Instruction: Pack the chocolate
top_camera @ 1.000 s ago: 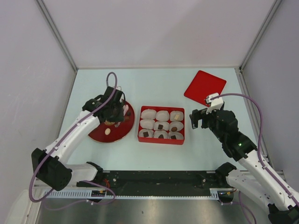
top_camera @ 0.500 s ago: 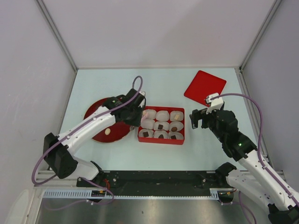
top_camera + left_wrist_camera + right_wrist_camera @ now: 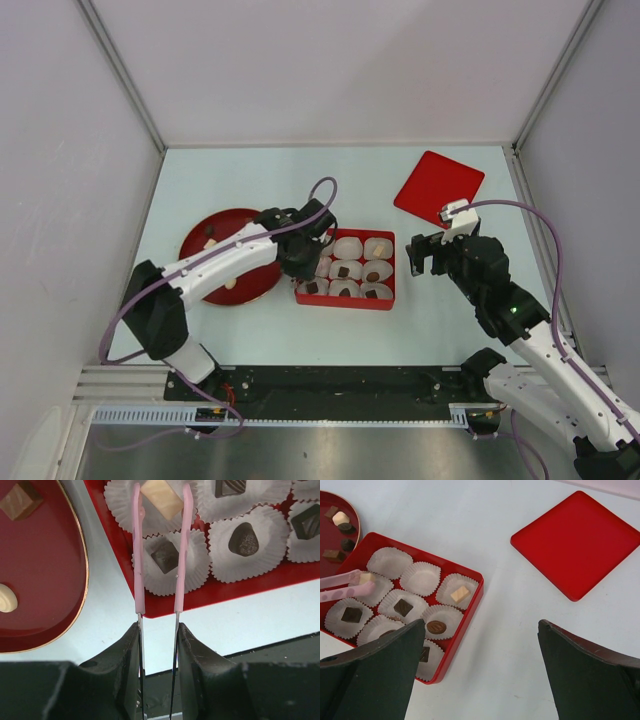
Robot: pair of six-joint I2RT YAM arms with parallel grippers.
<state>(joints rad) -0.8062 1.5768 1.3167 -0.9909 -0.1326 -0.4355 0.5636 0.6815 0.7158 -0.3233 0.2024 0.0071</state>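
at the left of the pale tabletop point(image 3: 250, 180) lies a round red plate point(image 3: 200, 255). a few loose chocolates rest on it, among them a brown cube point(image 3: 20, 501) and a round cream piece point(image 3: 6, 601). the left arm stretches across the plate toward the red box point(image 3: 345, 302) just beside it.

the left tool point(image 3: 158, 630) is partly closed. its fingers pinch the thin metal shanks of the pink-tipped tongs point(image 3: 181, 555). between the tong tips sits a cream chocolate point(image 3: 161, 497), held over the middle cup of the box's left column. whether it touches the paper i cannot tell.

the box holds nine white paper cups point(image 3: 420, 578) in three rows:
- far row: the left and centre cups are empty, and the right one holds a cream cube point(image 3: 460, 594).
- middle row: a dark square point(image 3: 403, 607) lies in the centre cup and a brown oval point(image 3: 436, 627) in the right one.
- near row: each of the three cups holds a dark piece.

just right of the box, the right tool point(image 3: 480, 670) hovers above bare tabletop, its jaws spread wide with nothing between them. beyond it, toward the far right corner, a flat red square piece point(image 3: 438, 187) lies on the tabletop, apart from the box.
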